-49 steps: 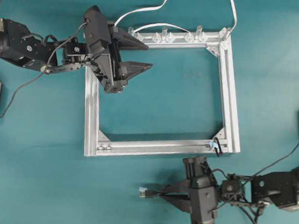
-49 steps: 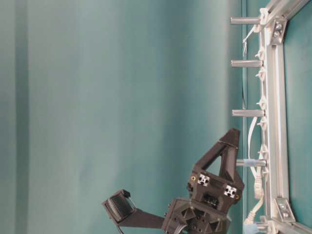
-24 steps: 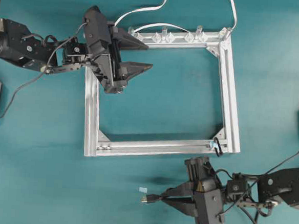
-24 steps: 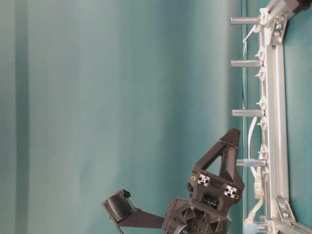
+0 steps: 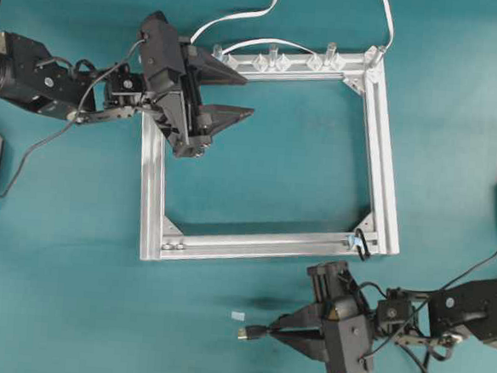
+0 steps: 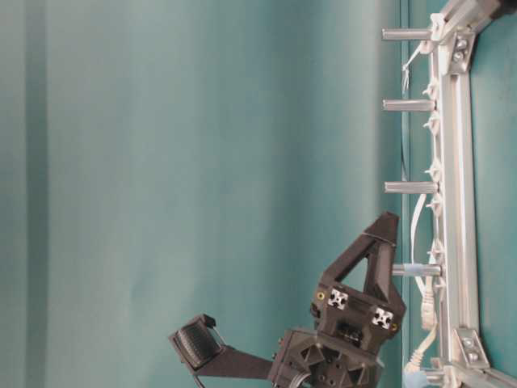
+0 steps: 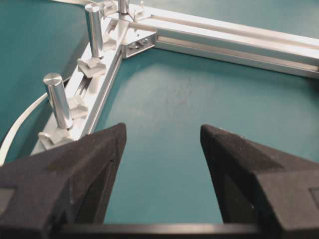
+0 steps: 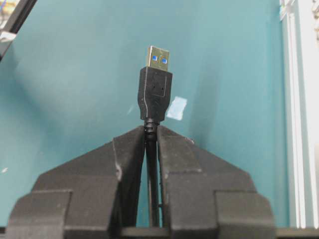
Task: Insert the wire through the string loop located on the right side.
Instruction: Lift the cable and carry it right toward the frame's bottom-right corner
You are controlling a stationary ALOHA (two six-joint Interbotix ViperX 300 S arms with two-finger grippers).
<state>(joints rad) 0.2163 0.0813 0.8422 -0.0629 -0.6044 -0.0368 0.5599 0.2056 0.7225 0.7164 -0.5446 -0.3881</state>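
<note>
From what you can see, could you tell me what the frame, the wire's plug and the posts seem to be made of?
Frame: probably brushed aluminium extrusion, silvery and slotted. Wire's plug: matte black moulded plastic, with a shiny metal tip. Posts: polished metal by their gleam.

Legible text, labels, brands, numbers, signs: none in any view.

- Wire: plug housing plain black, no readable marking on it.
- Aluminium frame: bare metal, no lettering visible.
- Small pale tag on the table: blank on the face shown.
- Right gripper and left gripper: black bodies carry no readable print.
</note>
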